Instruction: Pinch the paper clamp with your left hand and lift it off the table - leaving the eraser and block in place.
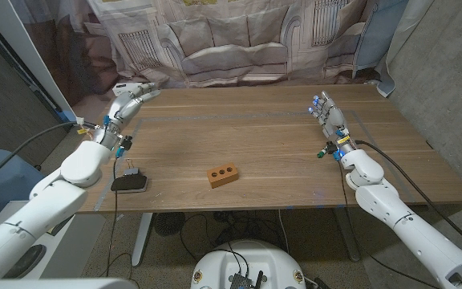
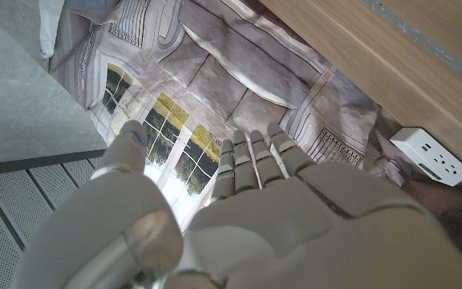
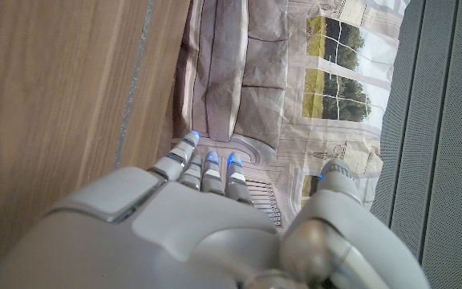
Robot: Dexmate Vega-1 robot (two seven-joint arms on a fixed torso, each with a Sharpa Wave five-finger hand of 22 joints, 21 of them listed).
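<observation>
The black paper clamp (image 1: 133, 171) sits near the table's front left edge. It is close against a dark flat eraser (image 1: 128, 185), and I cannot tell whether they touch. The brown block (image 1: 223, 174), with three holes, lies at the front middle. My left hand (image 1: 131, 94) is over the far left corner, well beyond the clamp, fingers stretched and holding nothing. In the left wrist view the left hand (image 2: 247, 201) also shows straight fingers. My right hand (image 1: 328, 114) stands at the far right, fingers apart and holding nothing. The right hand (image 3: 191, 217) appears in its wrist view as well.
A printed curtain (image 1: 239, 40) hangs behind the wooden table (image 1: 279, 144). A white power strip (image 2: 431, 156) is fixed near the table's edge. A black cable (image 1: 30, 144) runs beside my left arm, and a grey wall (image 1: 447, 72) stands at the right.
</observation>
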